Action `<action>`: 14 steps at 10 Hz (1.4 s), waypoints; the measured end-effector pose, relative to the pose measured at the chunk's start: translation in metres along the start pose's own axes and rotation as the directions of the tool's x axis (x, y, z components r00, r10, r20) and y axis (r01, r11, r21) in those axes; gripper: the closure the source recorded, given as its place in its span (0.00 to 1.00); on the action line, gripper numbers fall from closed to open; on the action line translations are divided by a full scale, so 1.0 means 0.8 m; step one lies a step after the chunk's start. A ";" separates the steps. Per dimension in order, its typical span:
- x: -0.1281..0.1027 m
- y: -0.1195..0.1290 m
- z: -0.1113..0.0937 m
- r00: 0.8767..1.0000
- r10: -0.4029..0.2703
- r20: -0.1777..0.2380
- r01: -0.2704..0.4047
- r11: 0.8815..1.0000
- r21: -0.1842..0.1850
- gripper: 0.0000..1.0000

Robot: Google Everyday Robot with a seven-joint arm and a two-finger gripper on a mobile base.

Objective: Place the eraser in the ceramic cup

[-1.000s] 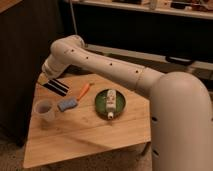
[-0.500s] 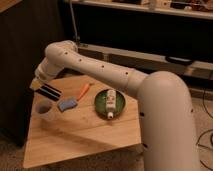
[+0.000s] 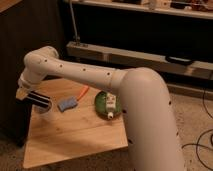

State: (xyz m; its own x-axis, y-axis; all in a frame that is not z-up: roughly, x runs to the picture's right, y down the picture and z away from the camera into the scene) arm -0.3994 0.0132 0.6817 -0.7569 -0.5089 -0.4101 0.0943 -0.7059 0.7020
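While the white arm (image 3: 90,75) reaches across the wooden table (image 3: 75,135), the gripper (image 3: 25,94) hangs at the far left, near the table's left edge, its fingers clamped shut on the eraser (image 3: 39,100). That black bar juts out from the gripper to the right and slightly down, its long axis running roughly level across the view. Directly under its free end sits the cup (image 3: 42,108), partly hidden by the bar. Just right of it lies a blue-grey pad (image 3: 67,104), with an orange stick (image 3: 83,92) behind. A green bowl (image 3: 103,103) holding a white bottle (image 3: 110,104) stands further right. Bare wood spreads toward the near edge.
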 end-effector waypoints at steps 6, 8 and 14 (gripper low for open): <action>-0.028 0.021 0.023 1.000 -0.002 -0.027 0.002 1.000 0.009 0.91; -0.026 0.022 0.030 0.999 -0.007 -0.034 0.007 1.000 0.022 0.91; -0.033 0.016 0.034 1.000 -0.012 -0.025 0.013 0.999 0.048 0.60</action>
State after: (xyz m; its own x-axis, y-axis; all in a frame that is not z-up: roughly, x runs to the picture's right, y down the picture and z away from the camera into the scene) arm -0.3960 0.0310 0.7172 -0.7412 -0.5129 -0.4331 0.0534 -0.6882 0.7235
